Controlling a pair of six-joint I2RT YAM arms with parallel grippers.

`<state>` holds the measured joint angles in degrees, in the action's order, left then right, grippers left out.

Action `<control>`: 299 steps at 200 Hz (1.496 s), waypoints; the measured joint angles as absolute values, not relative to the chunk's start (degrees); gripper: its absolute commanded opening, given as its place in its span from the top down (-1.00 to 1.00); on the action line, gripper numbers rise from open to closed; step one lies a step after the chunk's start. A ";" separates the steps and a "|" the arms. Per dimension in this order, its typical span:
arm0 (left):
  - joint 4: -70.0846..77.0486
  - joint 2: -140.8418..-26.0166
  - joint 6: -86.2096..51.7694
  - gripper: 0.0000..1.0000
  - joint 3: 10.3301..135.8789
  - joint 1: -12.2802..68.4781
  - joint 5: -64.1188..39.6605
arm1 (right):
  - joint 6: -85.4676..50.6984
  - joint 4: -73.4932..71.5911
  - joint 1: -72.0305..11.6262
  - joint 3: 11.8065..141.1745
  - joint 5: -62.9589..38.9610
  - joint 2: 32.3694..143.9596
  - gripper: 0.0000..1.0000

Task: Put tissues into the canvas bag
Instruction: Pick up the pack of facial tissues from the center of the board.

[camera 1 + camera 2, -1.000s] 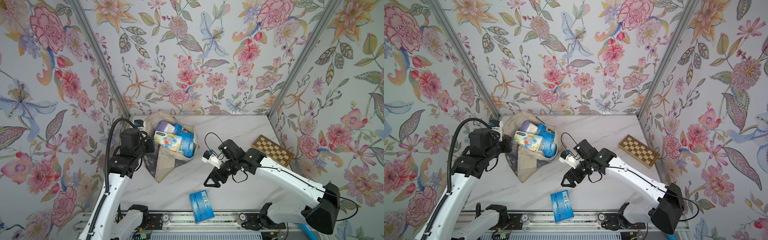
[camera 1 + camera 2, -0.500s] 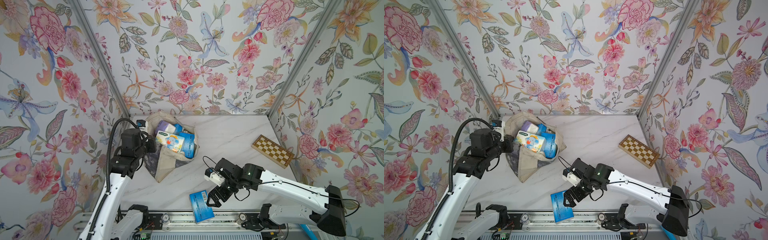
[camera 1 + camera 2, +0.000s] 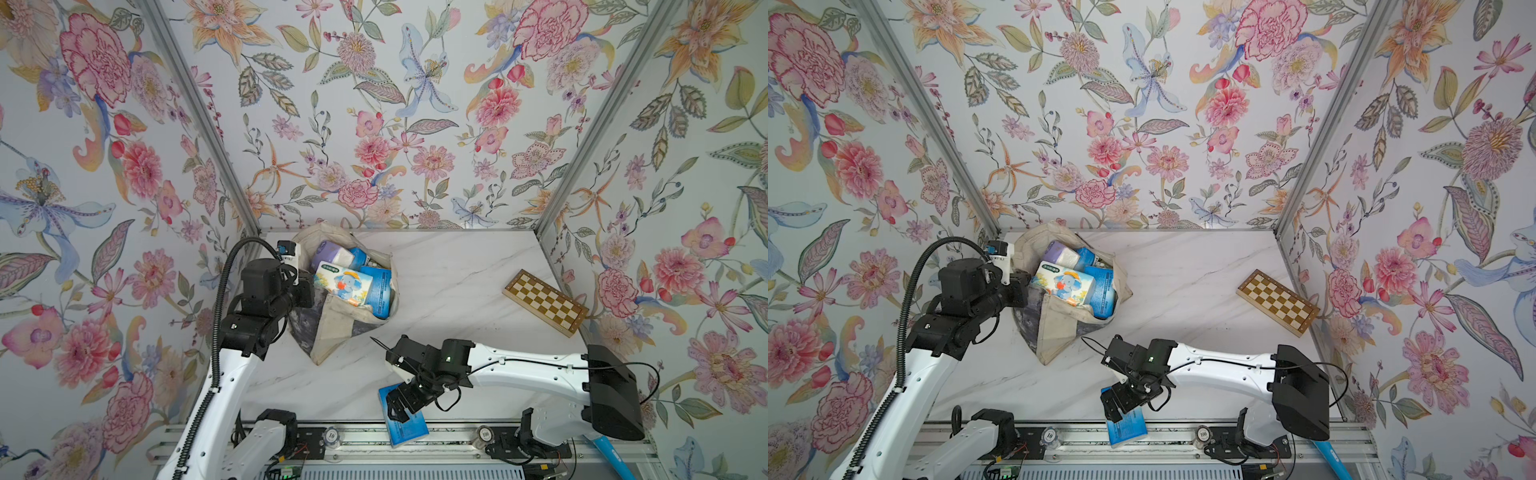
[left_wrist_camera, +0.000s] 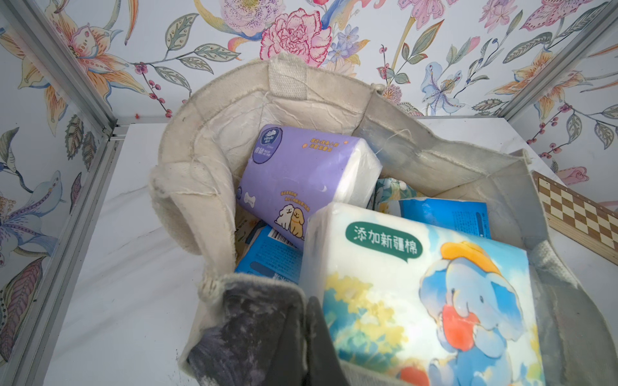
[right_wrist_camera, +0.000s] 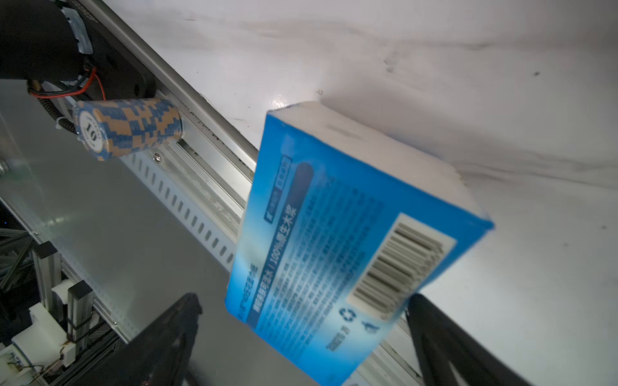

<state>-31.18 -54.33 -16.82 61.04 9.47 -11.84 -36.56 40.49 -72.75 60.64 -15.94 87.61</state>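
Standing on the near rail: a poker-chip stack (image 5: 127, 130) marked 10 sits on the aluminium rail (image 3: 449, 436) along the table's near edge; a second stack marked 100 (image 3: 484, 435) sits further right.
Loose pack: a blue tissue pack (image 3: 405, 432) (image 3: 1127, 428) (image 5: 334, 234) lies flat, barcode side up, at the near edge of the marble-pattern table (image 3: 457, 270). Its near end overhangs the rail.
Right gripper: the right gripper (image 3: 395, 411) (image 5: 302, 300) is positioned directly over the loose pack. Jaws are spread wide, with one finger on each side of the pack. Contact cannot be determined.
Left gripper: the left gripper (image 3: 305, 293) (image 4: 311, 334) is at the left rim of the bag. Jaws are closed, pinching the fabric edge.
Bag: the canvas bag (image 3: 332, 328) (image 3: 1054, 332) (image 4: 334, 100) sits far left on the table, mouth open and filled.
Board: a wooden chessboard (image 3: 544, 301) lies at the far right, against the right wall, well apart from the bag.
Bag contents, nearest: an elephant-print pack (image 3: 343, 284) (image 4: 418, 300) lies on top.
Bag contents, right: blue packs (image 3: 380, 291) (image 4: 444, 217) sit just beside it.
Bag contents, farthest: a lavender pack (image 3: 328, 253) (image 4: 301, 173) is tilted against the far wall of the bag.
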 measured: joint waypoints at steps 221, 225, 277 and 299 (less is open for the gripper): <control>-30.79 -52.97 -13.85 0.99 59.88 9.47 -12.27 | -33.76 54.06 -76.88 82.04 -14.61 110.17 -0.98; -30.79 -52.97 -13.87 0.99 59.86 9.47 -12.27 | -33.61 54.22 -76.75 82.04 -14.76 110.24 -0.98; -30.74 -53.10 -13.87 0.99 59.86 9.47 -12.32 | -31.66 58.41 -74.96 81.23 -12.05 110.21 -0.66; -30.65 -53.36 -13.87 0.99 59.86 9.47 -12.62 | -31.03 59.59 -74.46 80.77 -11.00 109.91 -0.55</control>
